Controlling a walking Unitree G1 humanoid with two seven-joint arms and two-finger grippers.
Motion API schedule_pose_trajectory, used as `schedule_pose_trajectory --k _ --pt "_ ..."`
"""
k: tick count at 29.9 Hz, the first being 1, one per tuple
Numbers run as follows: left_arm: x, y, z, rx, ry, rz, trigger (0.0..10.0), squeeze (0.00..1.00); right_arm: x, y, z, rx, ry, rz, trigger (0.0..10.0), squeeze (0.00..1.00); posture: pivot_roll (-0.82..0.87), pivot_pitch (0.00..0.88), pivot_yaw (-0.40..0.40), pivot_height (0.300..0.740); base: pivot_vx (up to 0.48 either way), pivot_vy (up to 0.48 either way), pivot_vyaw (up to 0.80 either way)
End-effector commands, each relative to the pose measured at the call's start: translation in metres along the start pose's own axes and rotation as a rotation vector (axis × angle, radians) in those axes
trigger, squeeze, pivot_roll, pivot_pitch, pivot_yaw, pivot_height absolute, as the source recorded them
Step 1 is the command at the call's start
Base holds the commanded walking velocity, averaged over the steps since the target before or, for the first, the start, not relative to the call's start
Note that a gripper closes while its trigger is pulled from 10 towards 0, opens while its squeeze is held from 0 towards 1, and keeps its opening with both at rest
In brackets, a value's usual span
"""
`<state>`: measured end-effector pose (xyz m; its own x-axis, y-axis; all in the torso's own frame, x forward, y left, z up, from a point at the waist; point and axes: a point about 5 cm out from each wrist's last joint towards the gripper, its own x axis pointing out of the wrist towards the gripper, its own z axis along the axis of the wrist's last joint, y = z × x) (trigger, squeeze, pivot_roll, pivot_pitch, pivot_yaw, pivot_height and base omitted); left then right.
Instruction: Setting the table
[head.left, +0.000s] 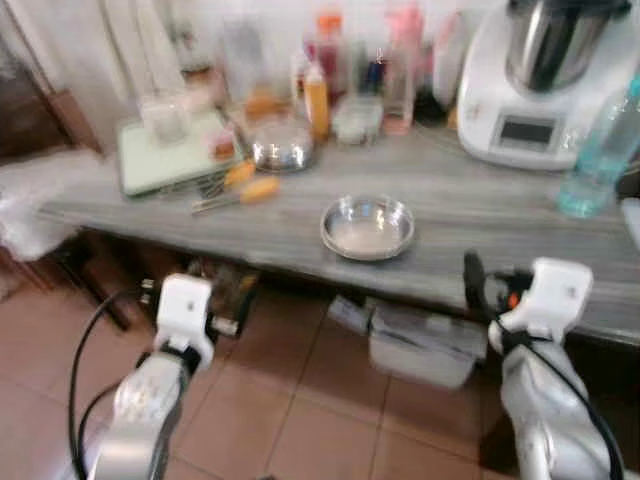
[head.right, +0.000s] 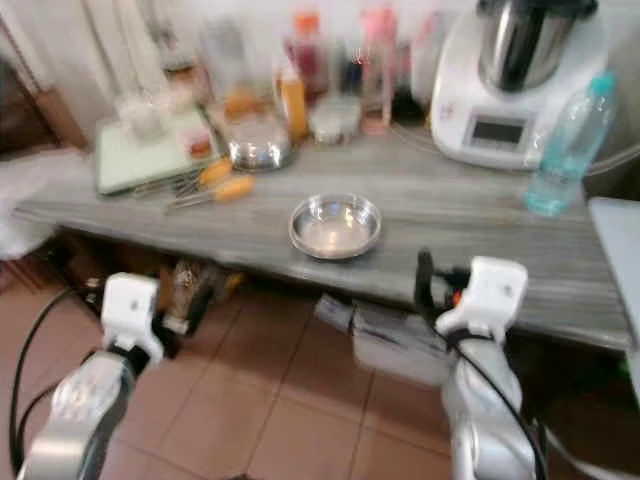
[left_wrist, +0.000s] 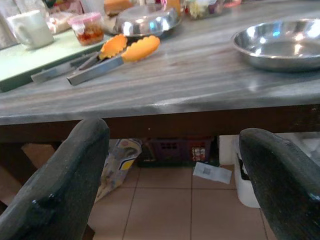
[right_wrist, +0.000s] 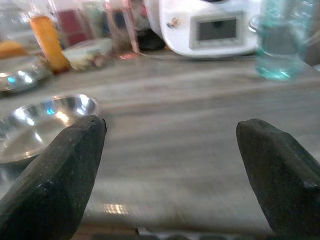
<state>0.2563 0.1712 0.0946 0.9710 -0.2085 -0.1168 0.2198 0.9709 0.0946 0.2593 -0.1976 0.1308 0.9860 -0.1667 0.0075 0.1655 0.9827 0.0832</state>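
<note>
A shallow steel bowl (head.left: 367, 228) sits empty near the front edge of the grey wooden table (head.left: 480, 215). Metal tongs with orange tips (head.left: 240, 190) lie to its left, beside a second steel dish (head.left: 282, 150). My left gripper (left_wrist: 172, 150) is open, held in front of the table and just above its edge, left of the bowl. My right gripper (right_wrist: 170, 130) is open at tabletop height by the front edge, to the right of the bowl (right_wrist: 35, 125). Neither gripper holds anything.
A pale green tray (head.left: 170, 155) with a cup and a jar lies at the back left. Bottles and jars crowd the back. A white kitchen machine (head.left: 545, 80) and a clear water bottle (head.left: 600, 150) stand at the right. Boxes (head.left: 425, 345) sit under the table on the tiled floor.
</note>
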Motion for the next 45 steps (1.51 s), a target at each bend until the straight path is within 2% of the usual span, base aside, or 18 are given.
schedule_pose_trajectory --k 1,28,37,45 --pt "0.002 0.004 0.006 0.021 -0.015 0.009 10.0 0.0 0.002 0.004 0.0 0.009 0.002 0.011 10.0 0.0 -0.01 0.0 0.078 0.74 -0.289 0.0 0.0" --pt "0.005 0.001 0.007 0.024 -0.01 -0.022 10.0 0.0 0.005 0.005 -0.002 0.009 0.015 -0.01 10.0 0.0 -0.01 0.0 0.085 0.74 -0.296 0.0 0.0" --pt "0.008 -0.002 0.008 0.032 -0.021 -0.039 10.0 0.0 0.006 0.007 0.002 -0.024 -0.012 -0.001 10.0 0.0 -0.01 0.0 0.086 0.74 -0.282 0.0 0.0" --pt "0.012 -0.006 0.013 0.016 -0.054 -0.064 10.0 0.0 0.005 0.007 0.001 -0.021 -0.003 -0.003 10.0 0.0 -0.02 0.0 0.091 0.74 0.0 0.0 0.0"
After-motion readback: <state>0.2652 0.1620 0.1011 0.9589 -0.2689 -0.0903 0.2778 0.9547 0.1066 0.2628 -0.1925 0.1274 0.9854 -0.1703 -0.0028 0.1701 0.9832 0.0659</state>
